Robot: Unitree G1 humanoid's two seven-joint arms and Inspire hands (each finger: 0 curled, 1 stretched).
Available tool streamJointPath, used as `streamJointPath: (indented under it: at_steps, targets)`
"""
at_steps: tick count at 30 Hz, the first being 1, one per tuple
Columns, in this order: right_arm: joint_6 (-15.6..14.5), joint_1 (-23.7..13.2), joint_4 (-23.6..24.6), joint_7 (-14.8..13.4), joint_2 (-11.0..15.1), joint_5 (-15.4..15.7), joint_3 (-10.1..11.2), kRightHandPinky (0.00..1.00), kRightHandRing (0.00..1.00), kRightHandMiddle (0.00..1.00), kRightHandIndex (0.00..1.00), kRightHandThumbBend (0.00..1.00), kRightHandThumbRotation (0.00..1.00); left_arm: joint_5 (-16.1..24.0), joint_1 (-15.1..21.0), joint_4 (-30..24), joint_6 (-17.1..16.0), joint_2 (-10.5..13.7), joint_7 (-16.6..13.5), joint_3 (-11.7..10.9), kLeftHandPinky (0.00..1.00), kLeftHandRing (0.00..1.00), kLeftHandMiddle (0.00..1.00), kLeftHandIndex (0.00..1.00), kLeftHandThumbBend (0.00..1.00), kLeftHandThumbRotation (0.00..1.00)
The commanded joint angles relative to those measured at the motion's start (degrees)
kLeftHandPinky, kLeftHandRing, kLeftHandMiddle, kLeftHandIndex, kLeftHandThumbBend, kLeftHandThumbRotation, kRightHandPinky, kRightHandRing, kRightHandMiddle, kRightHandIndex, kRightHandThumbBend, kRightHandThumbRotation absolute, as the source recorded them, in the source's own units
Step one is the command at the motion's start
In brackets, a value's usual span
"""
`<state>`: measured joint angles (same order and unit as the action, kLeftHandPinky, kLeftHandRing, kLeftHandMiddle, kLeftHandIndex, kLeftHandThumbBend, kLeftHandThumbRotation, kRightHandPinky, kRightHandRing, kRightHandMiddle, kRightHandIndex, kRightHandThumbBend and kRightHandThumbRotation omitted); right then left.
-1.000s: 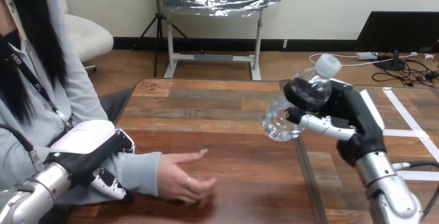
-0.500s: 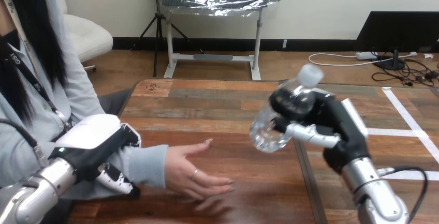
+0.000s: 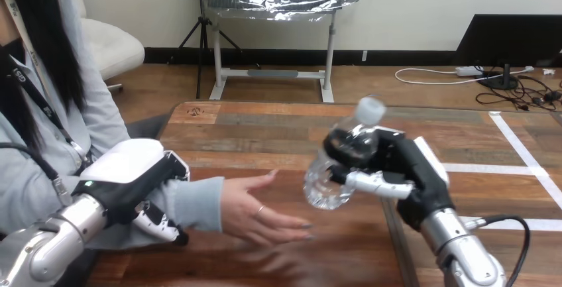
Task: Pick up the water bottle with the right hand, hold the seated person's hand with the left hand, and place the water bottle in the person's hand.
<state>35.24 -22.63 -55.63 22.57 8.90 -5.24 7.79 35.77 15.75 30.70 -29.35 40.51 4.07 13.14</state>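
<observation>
- While the right hand clasps the tilted water bottle near the person's hand,
- the left hand — lower left — curls round the person's forearm.

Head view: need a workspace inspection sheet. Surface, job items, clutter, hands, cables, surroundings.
Surface: wooden table, white tape lines on its right part.
Job's things: water bottle, clear with a white cap, tilted, held off the table; person's hand open, just left of the bottle, apart from it.
Clutter: nothing seen.
Hands: right hand, fingers curled round the water bottle; left hand lies over the person's forearm, fingers curled round its near side.
Cables: nothing seen on the table.
Surroundings: person seated at the table's left side.
</observation>
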Motion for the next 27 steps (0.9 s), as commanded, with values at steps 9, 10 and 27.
streamJointPath:
  at_steps: [9, 10, 27]
  targets:
    - [4.0, -7.2, -1.5, -1.1, -1.0, 1.0, -1.0, 0.24, 0.3, 0.39, 0.45, 0.67, 0.0, -2.3, 4.3, -4.2, 0.2, -0.1, 0.3, -1.9, 0.19, 0.24, 0.3, 0.29, 0.85, 0.0]
    - [4.0, -7.2, -1.6, -1.1, -1.0, 1.0, -1.0, 0.24, 0.3, 0.39, 0.45, 0.67, 0.0, -2.4, 4.4, -4.1, 0.1, -0.1, 0.3, -1.9, 0.19, 0.24, 0.3, 0.29, 0.85, 0.0]
    - [5.3, -7.6, -3.8, -0.8, -3.1, 2.2, -2.2, 0.22, 0.28, 0.38, 0.44, 0.66, 0.0, -1.6, 5.4, -4.7, 0.1, -0.5, -0.1, -1.4, 0.17, 0.23, 0.3, 0.29, 0.86, 0.0]
